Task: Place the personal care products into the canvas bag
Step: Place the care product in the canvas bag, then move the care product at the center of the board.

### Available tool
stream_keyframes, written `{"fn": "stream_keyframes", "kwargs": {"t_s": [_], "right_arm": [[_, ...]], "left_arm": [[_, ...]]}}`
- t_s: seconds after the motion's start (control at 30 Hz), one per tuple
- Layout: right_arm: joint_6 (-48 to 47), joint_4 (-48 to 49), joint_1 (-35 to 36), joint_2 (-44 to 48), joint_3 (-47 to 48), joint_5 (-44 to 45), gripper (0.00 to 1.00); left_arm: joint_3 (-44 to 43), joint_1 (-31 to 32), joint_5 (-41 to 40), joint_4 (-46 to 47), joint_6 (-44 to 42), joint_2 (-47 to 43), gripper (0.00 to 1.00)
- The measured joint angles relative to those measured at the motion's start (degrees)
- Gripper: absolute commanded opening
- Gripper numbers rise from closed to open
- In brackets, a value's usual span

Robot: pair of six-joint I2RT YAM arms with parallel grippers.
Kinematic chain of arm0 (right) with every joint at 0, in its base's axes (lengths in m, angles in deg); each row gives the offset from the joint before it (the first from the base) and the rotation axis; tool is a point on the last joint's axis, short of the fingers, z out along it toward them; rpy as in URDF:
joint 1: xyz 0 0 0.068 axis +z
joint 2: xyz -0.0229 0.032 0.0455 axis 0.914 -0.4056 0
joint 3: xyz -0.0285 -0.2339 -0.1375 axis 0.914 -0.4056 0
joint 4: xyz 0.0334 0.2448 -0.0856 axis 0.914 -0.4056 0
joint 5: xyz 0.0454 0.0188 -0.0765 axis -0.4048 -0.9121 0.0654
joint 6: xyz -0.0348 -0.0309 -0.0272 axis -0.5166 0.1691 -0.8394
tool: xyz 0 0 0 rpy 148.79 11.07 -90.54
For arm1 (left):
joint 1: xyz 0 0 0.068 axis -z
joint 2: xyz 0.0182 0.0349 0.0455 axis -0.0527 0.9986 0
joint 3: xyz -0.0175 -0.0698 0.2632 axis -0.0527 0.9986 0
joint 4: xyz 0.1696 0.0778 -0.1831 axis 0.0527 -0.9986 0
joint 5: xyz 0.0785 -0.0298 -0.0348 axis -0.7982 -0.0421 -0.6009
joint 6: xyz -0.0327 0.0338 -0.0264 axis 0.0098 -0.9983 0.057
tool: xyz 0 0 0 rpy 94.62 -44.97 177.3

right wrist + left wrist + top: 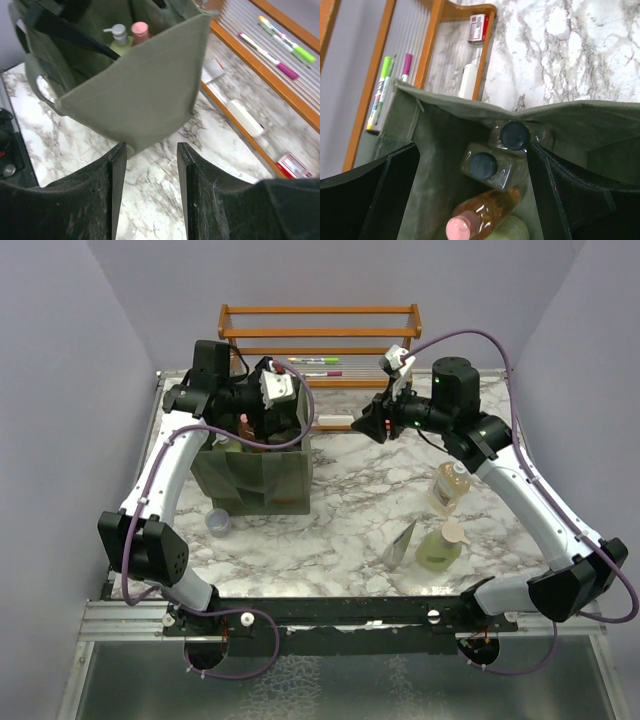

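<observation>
The olive canvas bag (262, 480) stands upright at the left. Inside it lie two clear bottles with black caps (514, 135) (484, 165), an orange bottle with a pink cap (480, 210) and a pale green bottle (512, 231). My left gripper (472, 147) hangs open over the bag's mouth and holds nothing. My right gripper (150, 150) is open and empty just right of the bag's corner (135, 85). On the table to the right are an amber pump bottle (449, 488), a green pump bottle (440, 548) and a grey pouch (400, 543).
A wooden slatted rack (320, 335) stands behind the bag with green and pink marker pens (315, 366) on it. Under it lie a white tube (245, 117) and a small red box (295, 165). A lavender cup (218, 523) sits in front of the bag.
</observation>
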Motion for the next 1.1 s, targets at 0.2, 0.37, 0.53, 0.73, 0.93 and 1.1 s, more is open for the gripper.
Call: {"fn": "stream_keyframes", "kwargs": {"t_s": [0.2, 0.37, 0.53, 0.73, 0.93, 1.1], "right_arm": [[-1.6, 0.0, -3.9, 3.2, -2.8, 2.9, 0.49], [-3.4, -0.6, -7.1, 5.5, -5.1, 6.8, 0.6], [-5.6, -2.7, -11.1, 8.7, -8.0, 10.6, 0.8], [-8.6, -6.3, -17.7, 13.8, -12.9, 15.1, 0.88], [-11.9, -10.5, -22.6, 18.3, -18.5, 20.2, 0.89], [-14.0, -13.8, -23.3, 18.6, -22.0, 22.1, 0.91]], "left_arm": [[0.0, 0.0, -5.0, 0.5, 4.0, -4.2, 0.91], [0.9, 0.0, -7.9, 2.2, 8.6, -8.6, 0.92], [2.0, 0.0, -11.2, 3.8, 12.9, -12.9, 0.93], [2.8, 0.0, -14.5, 3.8, 15.7, -15.0, 0.93], [5.2, 0.0, -16.3, 3.0, 17.6, -17.8, 0.92], [5.7, 0.0, -16.4, 2.9, 19.3, -20.3, 0.93]]}}
